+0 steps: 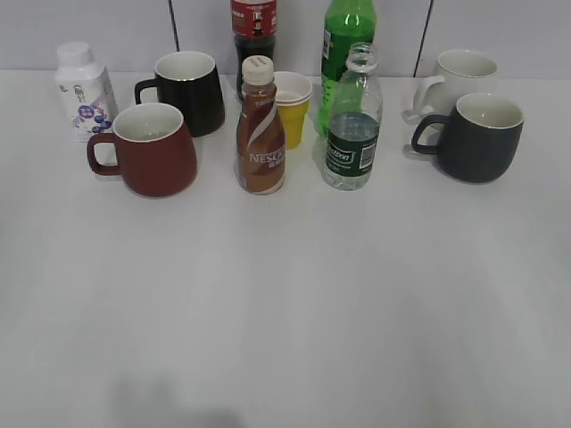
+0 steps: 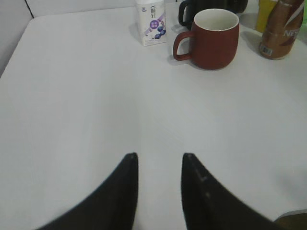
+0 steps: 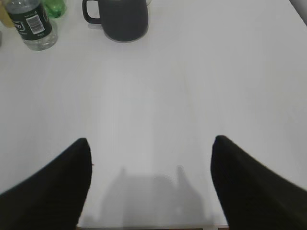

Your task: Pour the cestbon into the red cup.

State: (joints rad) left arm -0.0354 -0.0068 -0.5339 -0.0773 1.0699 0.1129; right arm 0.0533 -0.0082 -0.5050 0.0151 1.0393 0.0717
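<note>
The cestbon, a small clear capless bottle with a dark green label, stands upright right of centre at the back; its lower part shows in the right wrist view. The red cup stands upright to the left, handle to the left, and also shows in the left wrist view. My left gripper is open and empty, well short of the red cup. My right gripper is wide open and empty, far from the bottle. Neither gripper shows in the exterior view.
A brown Nescafe bottle stands between cup and cestbon. Behind are a black mug, a yellow paper cup, a green soda bottle, a dark cola bottle and a white yogurt bottle. A dark grey mug and a white mug stand at the right.
</note>
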